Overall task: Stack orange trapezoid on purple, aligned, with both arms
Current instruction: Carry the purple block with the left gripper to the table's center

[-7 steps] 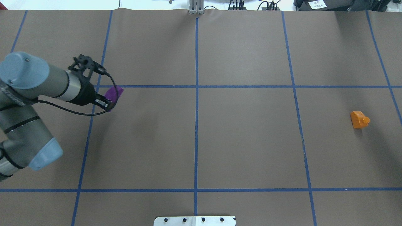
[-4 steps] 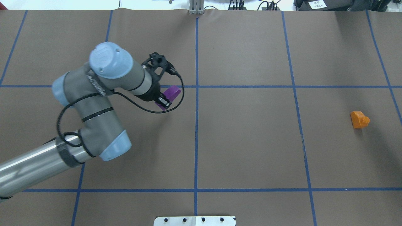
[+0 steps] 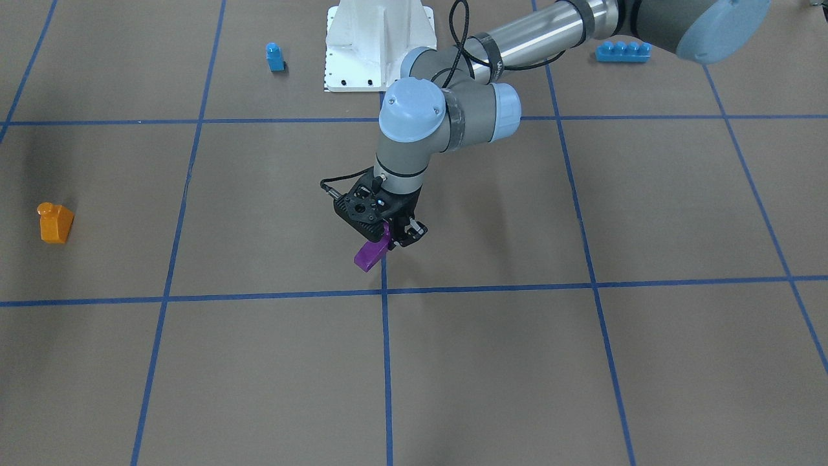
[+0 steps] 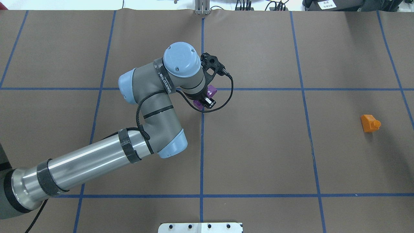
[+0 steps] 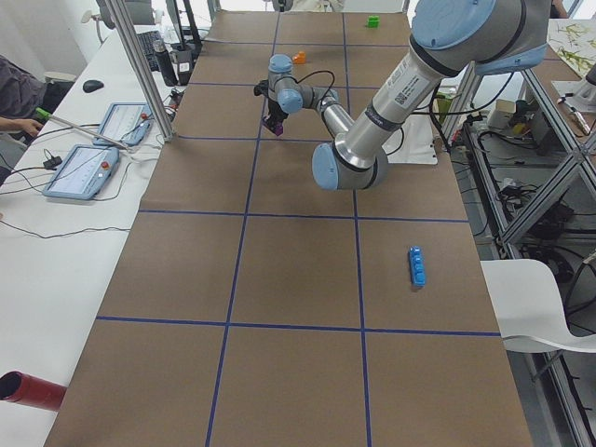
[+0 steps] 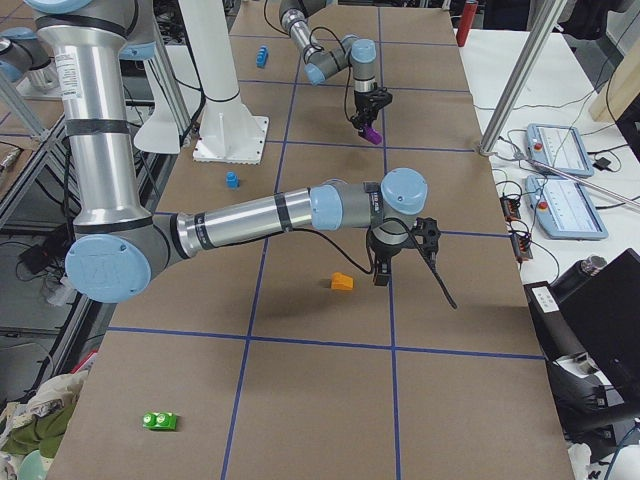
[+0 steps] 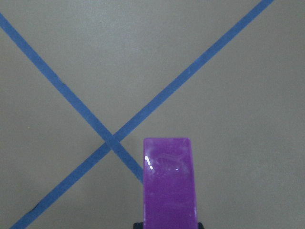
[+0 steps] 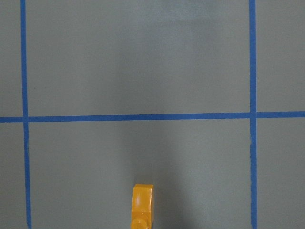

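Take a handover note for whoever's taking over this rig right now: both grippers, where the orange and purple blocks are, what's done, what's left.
The left gripper is shut on the purple, holding it off the table near the central tape crossing.
The right gripper is close to the orange trapezoid; it is open.
The orange trapezoid lies free on the table, on the robot's right side.
Done: purple picked up.
Left: place the purple, grasp the orange, stack it aligned on top.
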You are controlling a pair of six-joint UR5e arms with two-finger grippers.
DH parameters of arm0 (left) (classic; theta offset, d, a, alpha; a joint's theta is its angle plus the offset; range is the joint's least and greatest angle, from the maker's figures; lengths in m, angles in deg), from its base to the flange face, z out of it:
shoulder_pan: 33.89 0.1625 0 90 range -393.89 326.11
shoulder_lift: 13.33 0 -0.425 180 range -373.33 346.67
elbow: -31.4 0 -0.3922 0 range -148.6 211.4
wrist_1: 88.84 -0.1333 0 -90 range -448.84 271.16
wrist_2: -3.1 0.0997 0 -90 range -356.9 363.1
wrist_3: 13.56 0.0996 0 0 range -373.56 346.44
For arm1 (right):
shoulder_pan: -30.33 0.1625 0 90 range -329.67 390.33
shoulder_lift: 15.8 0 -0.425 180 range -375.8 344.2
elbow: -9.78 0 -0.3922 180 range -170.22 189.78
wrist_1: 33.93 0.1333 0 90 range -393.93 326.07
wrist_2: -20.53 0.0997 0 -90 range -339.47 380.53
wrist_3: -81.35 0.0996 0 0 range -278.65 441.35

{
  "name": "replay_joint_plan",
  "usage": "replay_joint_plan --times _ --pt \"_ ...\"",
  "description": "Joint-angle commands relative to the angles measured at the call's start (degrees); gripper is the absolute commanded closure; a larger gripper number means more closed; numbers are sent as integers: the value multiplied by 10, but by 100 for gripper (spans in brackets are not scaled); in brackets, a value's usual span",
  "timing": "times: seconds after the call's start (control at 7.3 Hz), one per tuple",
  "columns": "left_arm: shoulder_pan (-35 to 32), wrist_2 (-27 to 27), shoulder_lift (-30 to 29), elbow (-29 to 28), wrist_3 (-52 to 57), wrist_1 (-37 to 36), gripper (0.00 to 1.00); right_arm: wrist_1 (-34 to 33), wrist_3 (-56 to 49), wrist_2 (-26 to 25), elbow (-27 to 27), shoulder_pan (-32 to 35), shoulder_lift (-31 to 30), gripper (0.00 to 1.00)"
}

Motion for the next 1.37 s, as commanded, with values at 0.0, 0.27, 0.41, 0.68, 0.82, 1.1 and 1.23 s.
replay_joint_plan --times 0.0,0.27,0.41,0.68,0.82,1.1,1.23 --pt "10 14 -4 -21 2 -2 100 0 4 2 -1 -1 0 0" --pt "16 15 -4 -31 6 -1 100 0 4 3 -1 -1 0 0" --pt "17 16 -4 -32 6 -2 92 0 4 3 0 -1 0 0" --pt "18 27 -5 -32 -2 -2 11 0 4 3 -1 -1 0 0" --pt "18 29 -5 -32 -3 -1 0 0 4 3 -2 -1 0 0" --pt "15 35 -7 -26 -2 -3 0 1 4 3 -7 -4 1 0" --pt "1 31 -10 -18 -4 -4 0 1 9 0 -8 -15 0 0"
